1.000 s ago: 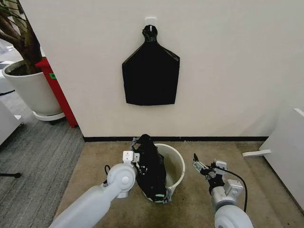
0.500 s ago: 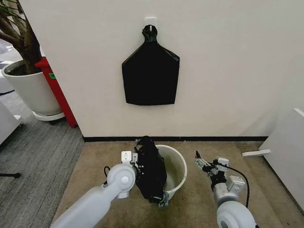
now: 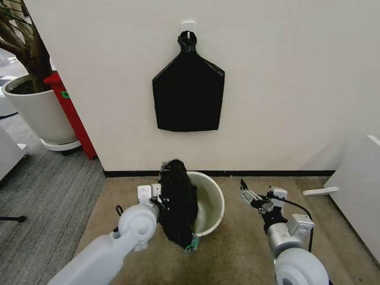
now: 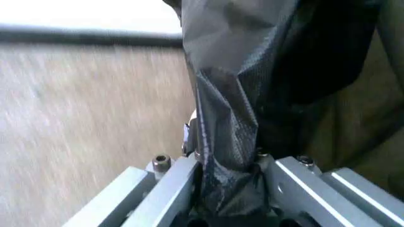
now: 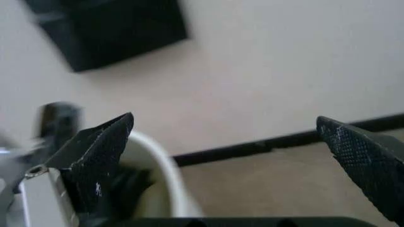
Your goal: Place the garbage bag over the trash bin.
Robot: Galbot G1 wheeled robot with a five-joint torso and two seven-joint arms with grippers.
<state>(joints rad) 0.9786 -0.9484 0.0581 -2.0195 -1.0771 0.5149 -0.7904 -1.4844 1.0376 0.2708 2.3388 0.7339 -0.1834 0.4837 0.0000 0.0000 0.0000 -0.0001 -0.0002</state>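
The black garbage bag (image 3: 177, 203) hangs crumpled over the near left side of the cream-white trash bin (image 3: 209, 200), its lower end trailing to the floor. My left gripper (image 3: 159, 199) sits at the bin's left rim, shut on a gathered fold of the bag (image 4: 221, 142); the left wrist view shows the metal jaws (image 4: 228, 187) pinching the plastic. My right gripper (image 3: 249, 195) hovers to the right of the bin, open and holding nothing. In the right wrist view its two dark fingertips (image 5: 104, 142) stand wide apart, with the bin's rim (image 5: 165, 165) beyond them.
A flat black bag bundle (image 3: 188, 89) hangs from a wall hook above the bin. A large white plant pot (image 3: 37, 113) and a red panel (image 3: 72, 116) stand at the left. White furniture (image 3: 362, 190) and a white strip (image 3: 320, 191) lie at the right.
My left gripper has moved up and to the left with the bag, and the bin has shifted left with it. The right gripper has risen slightly towards the bin.
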